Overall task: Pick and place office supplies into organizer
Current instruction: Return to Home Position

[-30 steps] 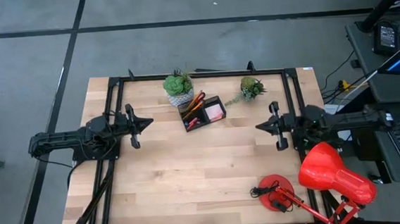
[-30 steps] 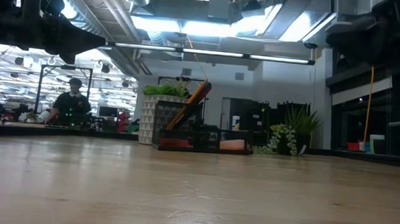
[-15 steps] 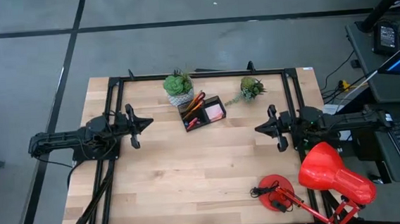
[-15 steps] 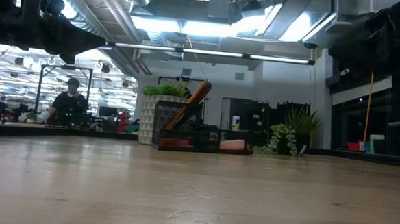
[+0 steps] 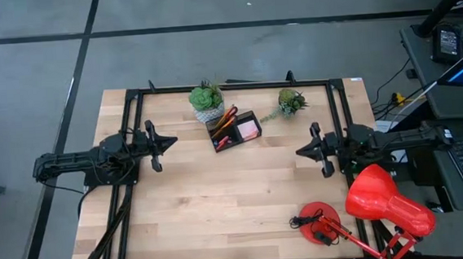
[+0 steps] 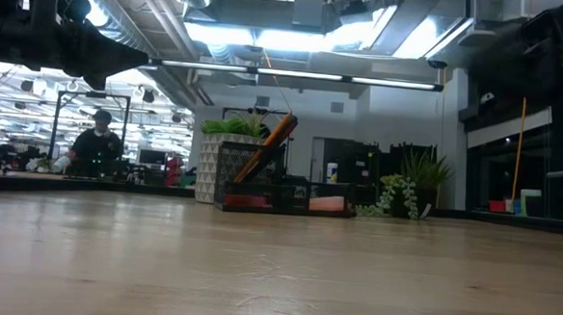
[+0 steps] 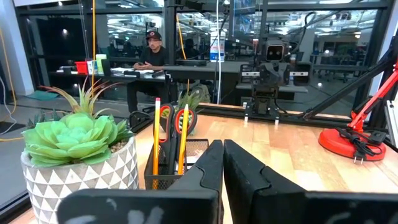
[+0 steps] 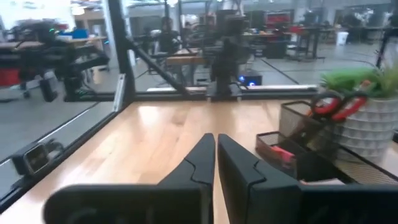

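**High view.** Desk [image 5: 220, 196]: no loose office supplies on its wood. Organizer [image 5: 234, 130]: upper centre of the frame, just beside the potted plant [image 5: 207, 101]. It holds red-handled scissors [image 5: 229, 113] and orange pencils standing in its upper-left compartment, and the pink sticky-note pad [image 5: 248, 129] in its right one. Left gripper [image 5: 172, 140]: centre left, well apart from the organizer. Right gripper [image 5: 299, 149]: centre right, also well apart. Red desk lamp [image 5: 383, 200]: lower right.

**Low view.** Organizer [image 6: 279, 196] at mid frame, far across the desk, with an orange pencil [image 6: 275, 138] leaning out of it. The near desk surface carries nothing.

**Left wrist view.** Left gripper [image 7: 222, 168]: fingers closed against each other, nothing between them. Beyond it, two orange pencils [image 7: 156, 134] and the scissors [image 7: 180, 118] stand in the organizer's mesh cup [image 7: 163, 177]. A person sits in the room beyond.

**Right wrist view.** Right gripper [image 8: 216, 140]: fingers closed together, empty. The organizer [image 8: 298, 149] is ahead of it, a small red eraser [image 8: 281, 154] in a low compartment and the scissors [image 8: 336, 104] above.

**Status.** Every supply that shows sits inside the organizer; the black pen cannot be made out. Placing judged complete. Only parking the arms appears left.
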Robot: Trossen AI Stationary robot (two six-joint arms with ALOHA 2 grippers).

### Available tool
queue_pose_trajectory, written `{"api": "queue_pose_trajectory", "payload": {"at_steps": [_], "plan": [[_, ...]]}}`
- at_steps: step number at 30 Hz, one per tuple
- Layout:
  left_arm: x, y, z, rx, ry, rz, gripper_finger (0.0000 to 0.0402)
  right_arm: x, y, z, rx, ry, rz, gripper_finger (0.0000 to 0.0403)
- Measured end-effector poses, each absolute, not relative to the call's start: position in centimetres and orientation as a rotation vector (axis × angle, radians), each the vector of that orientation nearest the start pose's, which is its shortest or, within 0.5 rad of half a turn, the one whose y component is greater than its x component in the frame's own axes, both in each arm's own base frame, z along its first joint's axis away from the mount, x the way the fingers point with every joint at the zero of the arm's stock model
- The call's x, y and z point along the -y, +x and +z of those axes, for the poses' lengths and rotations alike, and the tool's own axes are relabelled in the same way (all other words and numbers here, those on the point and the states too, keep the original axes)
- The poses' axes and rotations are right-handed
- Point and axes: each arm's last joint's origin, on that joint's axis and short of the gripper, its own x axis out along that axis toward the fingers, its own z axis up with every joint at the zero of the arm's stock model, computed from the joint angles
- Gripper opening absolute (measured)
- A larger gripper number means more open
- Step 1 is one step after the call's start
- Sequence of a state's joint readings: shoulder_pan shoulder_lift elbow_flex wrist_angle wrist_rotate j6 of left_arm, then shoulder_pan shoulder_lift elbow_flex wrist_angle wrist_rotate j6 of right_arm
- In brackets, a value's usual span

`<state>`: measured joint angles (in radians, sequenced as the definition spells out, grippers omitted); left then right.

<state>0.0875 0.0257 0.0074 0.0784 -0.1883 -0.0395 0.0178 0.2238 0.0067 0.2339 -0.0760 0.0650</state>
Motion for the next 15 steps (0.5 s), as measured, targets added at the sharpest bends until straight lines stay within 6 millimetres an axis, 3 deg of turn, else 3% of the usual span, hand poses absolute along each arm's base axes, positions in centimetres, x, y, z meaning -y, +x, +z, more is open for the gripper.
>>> {"api": "queue_pose_trajectory", "payload": {"at_steps": [15], "plan": [[-1.4, 9.7, 17.2, 0.066, -0.042, 0.275, 0.0008, -1.5, 9.6, 17.1, 0.054, 0.020, 0.207, 0.0023]]}}
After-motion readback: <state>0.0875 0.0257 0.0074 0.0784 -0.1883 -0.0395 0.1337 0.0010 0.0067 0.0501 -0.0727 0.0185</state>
